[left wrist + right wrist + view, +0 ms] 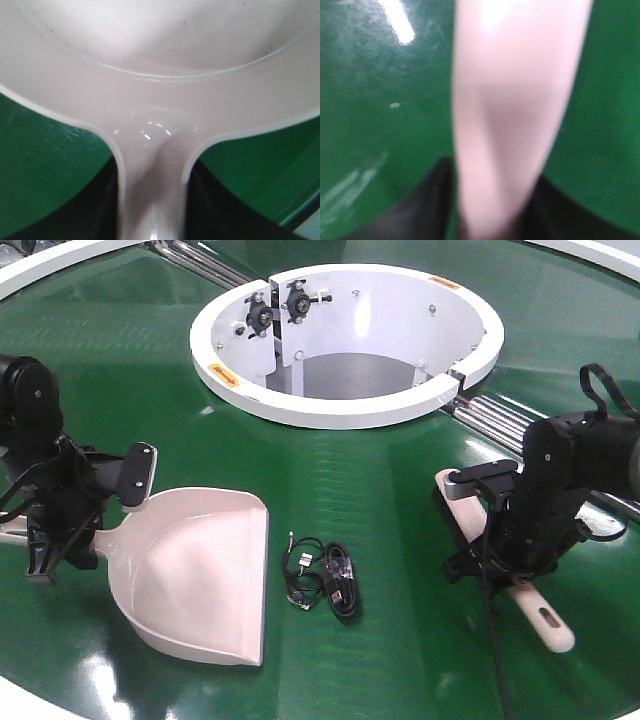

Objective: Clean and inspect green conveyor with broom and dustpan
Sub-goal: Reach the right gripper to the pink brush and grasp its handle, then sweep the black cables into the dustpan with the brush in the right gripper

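Observation:
The green conveyor (380,500) fills the front view. The dustpan (205,575) lies flat on the belt at the left with its lip pointing to the front right. My left gripper (68,540) is shut on its handle. In the left wrist view the dustpan handle (152,165) runs between my dark fingers (97,205), and the left gripper (152,210) is closed on it. My right gripper (500,545) is shut on the broom (545,618), which lies low on the belt at the right. In the right wrist view the broom (515,100) sits blurred between the jaws of the right gripper (495,210).
A coiled black cable (325,575) lies on the belt between the dustpan and the broom. The white central ring (345,412) stands behind it, with steel rollers (492,420) to its right. The white rim (60,270) runs along the far left.

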Available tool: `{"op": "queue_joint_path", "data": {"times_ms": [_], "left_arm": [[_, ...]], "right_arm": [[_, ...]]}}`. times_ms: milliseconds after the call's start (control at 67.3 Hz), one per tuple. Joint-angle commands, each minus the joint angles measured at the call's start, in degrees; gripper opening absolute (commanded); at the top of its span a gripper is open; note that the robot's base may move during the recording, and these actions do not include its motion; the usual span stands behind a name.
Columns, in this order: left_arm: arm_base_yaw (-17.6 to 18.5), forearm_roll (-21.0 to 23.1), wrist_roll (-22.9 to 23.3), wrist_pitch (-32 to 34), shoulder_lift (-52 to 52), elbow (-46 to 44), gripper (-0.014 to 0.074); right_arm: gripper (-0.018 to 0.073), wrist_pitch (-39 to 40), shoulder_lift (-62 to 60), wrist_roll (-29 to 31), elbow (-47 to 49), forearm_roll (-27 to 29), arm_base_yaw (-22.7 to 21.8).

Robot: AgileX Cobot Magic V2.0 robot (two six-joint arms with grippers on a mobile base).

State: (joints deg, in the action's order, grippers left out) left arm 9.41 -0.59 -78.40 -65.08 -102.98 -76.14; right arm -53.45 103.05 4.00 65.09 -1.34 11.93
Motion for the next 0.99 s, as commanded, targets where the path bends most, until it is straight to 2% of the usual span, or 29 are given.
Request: {"op": "queue_joint_path", "data": {"times_ms": [0,15,371,609,728,906,980], "left_arm": [[0.3,0.6,0.5,-0.1,2.8,-1.6,-0.0008],[0.3,0.6,0.5,-0.1,2.8,-1.6,-0.0008],[0.3,0.6,0.5,-0.1,2.8,-1.6,-0.0008],[0.3,0.6,0.5,-0.1,2.8,-1.6,-0.0008],[0.3,0.6,0.5,-0.1,2.8,-1.6,-0.0008],[0.3,0.6,0.5,-0.1,2.8,-1.6,-0.0008],[0.3,0.6,0.5,-0.1,2.8,-1.6,-0.0008]], "right_arm": [[0.0006,0.8,-2.5,0.3,2.4,-1.0,-0.3],[-0.0017,0.9,-2.6,0.2,2.6,-1.0,-0.3],[-0.0005,-0.5,-8.7,-4.0,2.7,-0.6,-0.1],[-0.0005,-9.7,-14.1,-5.5,2.7,3.7,1.1],[-0.0005,-13.7,-15.6,-11.0,2.7,3.4,5.3],[-0.0005,-15.1,-15.0,-21.0,2.7,2.1,17.4],[-0.0005,-13.9,-14.4,-25.1,2.7,1.3,20.5]]}}
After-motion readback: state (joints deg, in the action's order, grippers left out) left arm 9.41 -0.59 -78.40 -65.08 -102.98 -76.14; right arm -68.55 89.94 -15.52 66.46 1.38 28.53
